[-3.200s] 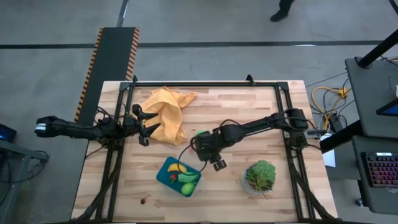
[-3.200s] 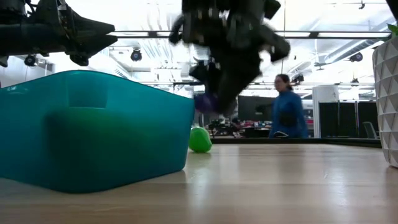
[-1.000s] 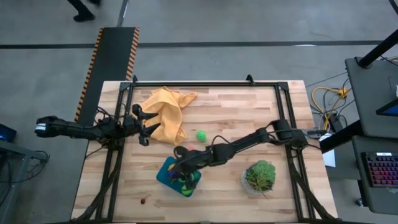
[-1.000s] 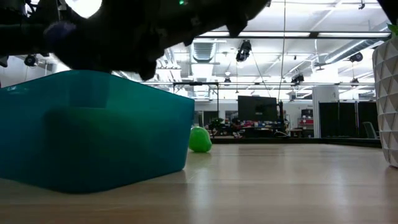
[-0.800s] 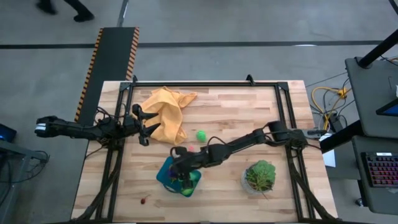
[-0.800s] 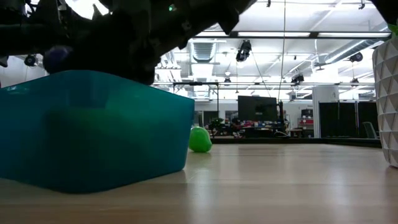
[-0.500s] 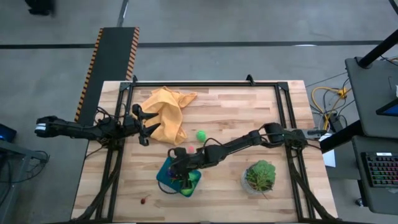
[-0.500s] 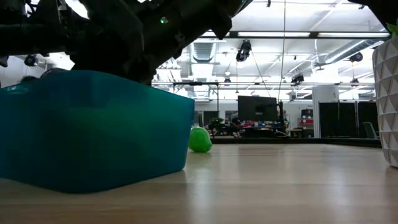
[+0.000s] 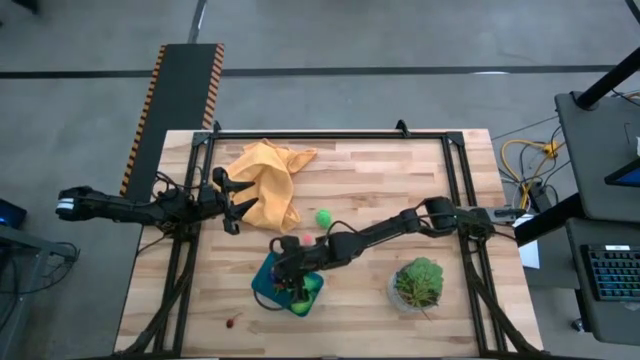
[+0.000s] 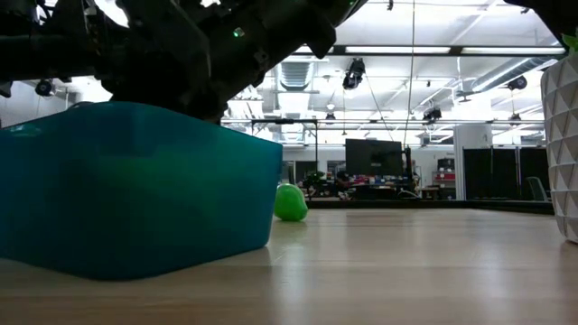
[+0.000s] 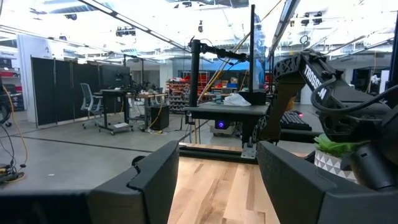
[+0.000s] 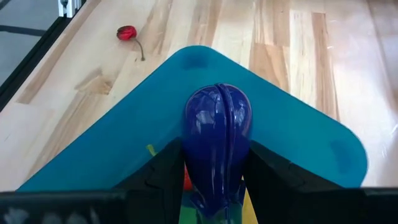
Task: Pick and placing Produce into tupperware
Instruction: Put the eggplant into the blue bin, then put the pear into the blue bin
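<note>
The purple eggplant (image 12: 217,140) is pinched between the fingers of the right gripper (image 9: 290,283), over the teal tupperware (image 12: 298,143). Yellow and green produce, hard to make out, lies inside it. A green piece (image 9: 323,217) and a red piece (image 12: 126,32) lie on the table (image 9: 380,170). The left gripper (image 9: 232,205) is part open near the orange cloth (image 9: 265,180).

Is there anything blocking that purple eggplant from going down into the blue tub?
Nothing visible does. The right gripper holds the eggplant directly over the tupperware, with open tub floor beneath it; other produce lies to one side.
</note>
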Controlling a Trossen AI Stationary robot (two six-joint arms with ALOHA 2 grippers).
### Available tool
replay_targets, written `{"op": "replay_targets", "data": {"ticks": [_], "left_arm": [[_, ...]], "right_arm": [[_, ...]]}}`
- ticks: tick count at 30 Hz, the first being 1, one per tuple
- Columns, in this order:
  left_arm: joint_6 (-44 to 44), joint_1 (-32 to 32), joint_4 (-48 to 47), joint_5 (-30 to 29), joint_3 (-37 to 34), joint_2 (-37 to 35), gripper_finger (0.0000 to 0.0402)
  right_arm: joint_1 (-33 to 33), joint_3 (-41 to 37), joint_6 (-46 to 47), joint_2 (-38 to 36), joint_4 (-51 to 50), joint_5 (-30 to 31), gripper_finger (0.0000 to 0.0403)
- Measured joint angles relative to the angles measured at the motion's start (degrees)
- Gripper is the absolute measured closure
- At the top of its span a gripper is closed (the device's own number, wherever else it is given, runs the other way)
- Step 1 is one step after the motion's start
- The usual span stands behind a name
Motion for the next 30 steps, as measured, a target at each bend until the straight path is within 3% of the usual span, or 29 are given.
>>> {"op": "replay_targets", "data": {"ticks": [8, 21, 30], "left_arm": [[0.0, 0.0, -0.01, 0.0, 0.0, 0.0, 0.0196], [-0.02, 0.02, -0.01, 0.0, 0.01, 0.0, 0.0196], [-0.04, 0.02, -0.03, 0.0, 0.0, 0.0, 0.0196]], "right_arm": [[-0.26, 0.0, -1.29, 0.0, 0.02, 0.0, 0.0263], [-0.28, -0.02, -1.73, -0.04, 0.04, 0.0, 0.0206], [-0.77, 0.54, -2.97, -0.23, 0.08, 0.3, 0.021]]}}
